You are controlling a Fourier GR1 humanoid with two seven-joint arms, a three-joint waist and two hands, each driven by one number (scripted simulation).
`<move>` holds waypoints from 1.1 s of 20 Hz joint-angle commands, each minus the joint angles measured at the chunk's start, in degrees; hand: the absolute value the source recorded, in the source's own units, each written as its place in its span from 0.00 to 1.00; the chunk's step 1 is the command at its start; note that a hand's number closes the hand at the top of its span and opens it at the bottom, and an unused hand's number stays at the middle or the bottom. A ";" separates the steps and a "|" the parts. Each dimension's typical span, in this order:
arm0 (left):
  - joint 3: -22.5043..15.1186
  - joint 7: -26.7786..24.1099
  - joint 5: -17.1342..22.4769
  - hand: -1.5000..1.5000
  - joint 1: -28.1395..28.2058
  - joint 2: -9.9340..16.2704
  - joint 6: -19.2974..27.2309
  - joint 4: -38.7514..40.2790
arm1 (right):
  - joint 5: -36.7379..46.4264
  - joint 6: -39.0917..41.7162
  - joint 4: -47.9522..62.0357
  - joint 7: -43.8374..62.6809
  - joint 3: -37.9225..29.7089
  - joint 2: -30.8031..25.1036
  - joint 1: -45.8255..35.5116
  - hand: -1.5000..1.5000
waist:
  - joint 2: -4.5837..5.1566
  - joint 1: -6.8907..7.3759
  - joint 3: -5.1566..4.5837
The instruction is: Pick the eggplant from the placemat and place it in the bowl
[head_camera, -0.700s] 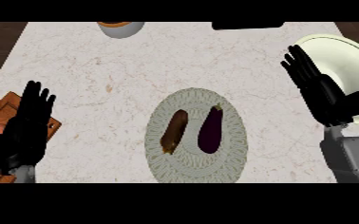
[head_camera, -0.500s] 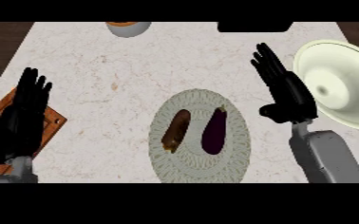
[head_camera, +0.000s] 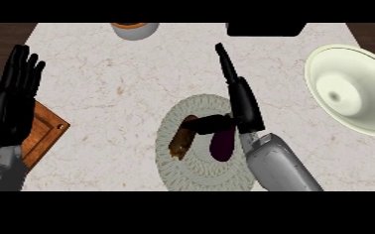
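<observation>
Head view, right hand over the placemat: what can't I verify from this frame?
- Eggplant: upper end hidden by the right hand; contact unclear.
- Brown item beside it: top covered by the thumb; identity unclear.
- Bowl: cut off by the right edge.
- Grey container and dark object: cropped at the top.
</observation>
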 commanded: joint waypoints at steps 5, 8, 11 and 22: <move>3.57 -3.04 1.56 0.50 -3.16 1.48 -3.96 7.84 | 27.34 -3.18 -2.87 26.96 13.97 3.45 -4.86 0.00 | -0.36 -1.95 0.05; 2.99 -3.50 0.90 0.50 -2.11 0.67 -3.21 5.36 | 30.30 7.20 -6.29 39.73 11.71 0.88 -9.36 0.00 | -0.64 -1.64 0.15; 1.79 -4.16 -0.34 0.50 -1.63 -0.14 -3.09 5.96 | 28.81 18.63 -12.72 50.88 10.32 0.47 -12.57 0.00 | -0.60 -1.94 0.21; 3.55 -4.37 1.30 0.50 -1.35 1.18 -5.83 6.12 | 8.76 48.38 -14.33 69.26 9.45 1.64 -15.63 0.00 | -0.44 -0.88 0.19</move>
